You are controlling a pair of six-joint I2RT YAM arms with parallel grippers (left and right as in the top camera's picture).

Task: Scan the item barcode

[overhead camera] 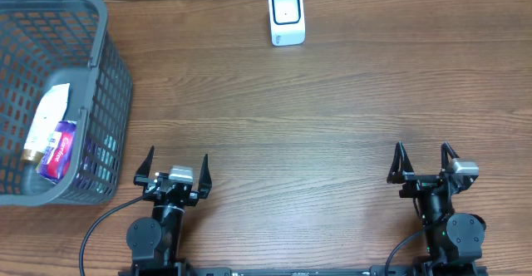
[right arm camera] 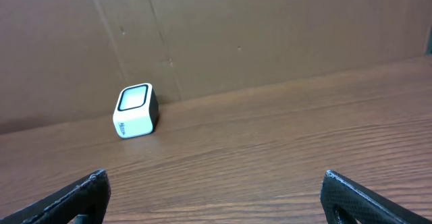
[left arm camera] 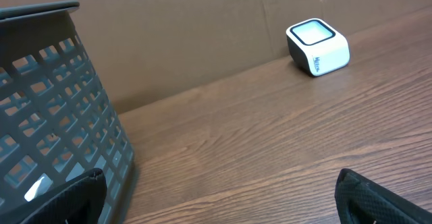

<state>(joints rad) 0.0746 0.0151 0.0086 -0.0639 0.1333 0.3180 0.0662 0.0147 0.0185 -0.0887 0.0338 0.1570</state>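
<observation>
Wood-grain table (overhead camera: 291, 126), brown backdrop (right arm camera: 270, 28), possibly cardboard

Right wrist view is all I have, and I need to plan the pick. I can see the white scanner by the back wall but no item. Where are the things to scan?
Observer: They are in a grey basket at the left side of the table. A white tube and a purple packet lie inside it.
Operator: Which arm is nearer to it?
Observer: The left gripper is. It is open and empty, just right of the basket's near corner. The right gripper, also open, is well across the table from the basket.
</observation>
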